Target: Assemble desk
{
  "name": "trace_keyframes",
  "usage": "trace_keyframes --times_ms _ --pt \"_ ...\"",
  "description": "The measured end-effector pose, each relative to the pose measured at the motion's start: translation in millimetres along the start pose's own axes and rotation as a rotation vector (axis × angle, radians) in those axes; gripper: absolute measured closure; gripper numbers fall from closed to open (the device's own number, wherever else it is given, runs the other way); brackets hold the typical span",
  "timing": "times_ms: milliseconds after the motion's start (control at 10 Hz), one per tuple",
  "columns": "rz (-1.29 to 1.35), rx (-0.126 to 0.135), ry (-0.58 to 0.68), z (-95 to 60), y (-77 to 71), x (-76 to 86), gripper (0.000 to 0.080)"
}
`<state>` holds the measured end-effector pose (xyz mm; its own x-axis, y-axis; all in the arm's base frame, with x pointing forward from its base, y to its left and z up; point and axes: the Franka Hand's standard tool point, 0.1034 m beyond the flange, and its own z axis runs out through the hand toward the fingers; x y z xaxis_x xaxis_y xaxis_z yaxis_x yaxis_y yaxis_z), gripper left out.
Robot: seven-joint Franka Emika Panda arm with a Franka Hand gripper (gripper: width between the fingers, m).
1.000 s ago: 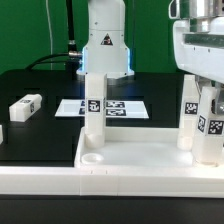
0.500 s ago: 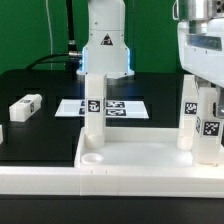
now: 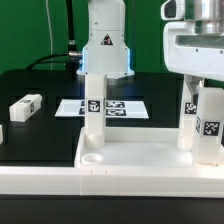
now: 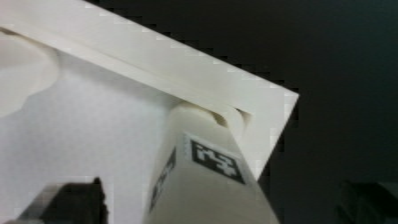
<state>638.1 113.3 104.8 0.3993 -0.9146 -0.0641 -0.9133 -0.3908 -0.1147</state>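
Claw (image 3: 205, 82) up, opened wide; astride leg (image 3: 210, 127), no grip.

A flat black table top (image 3: 40, 135) fills the scene. On it, toward the back, lies the marker board (image 3: 68, 107), a thin white sheet printed with black-and-white square tags, lying flat; its middle is hidden from the exterior view. A long low white rail (image 3: 35, 178) runs along the table's near edge at the exterior view's left. Behind the table stands a plain green wall (image 3: 22, 25), with thin black cables (image 3: 70, 30) hanging in front of it.
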Motion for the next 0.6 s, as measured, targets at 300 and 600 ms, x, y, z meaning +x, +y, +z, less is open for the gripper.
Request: trace_keyframes --times_ms 300,600 --pt "-0.253 -0.007 0.004 2.8 1.9 2.1 0.0151" --pt "-0.546 -0.047 0.023 0.8 3.2 5.7 0.0151"
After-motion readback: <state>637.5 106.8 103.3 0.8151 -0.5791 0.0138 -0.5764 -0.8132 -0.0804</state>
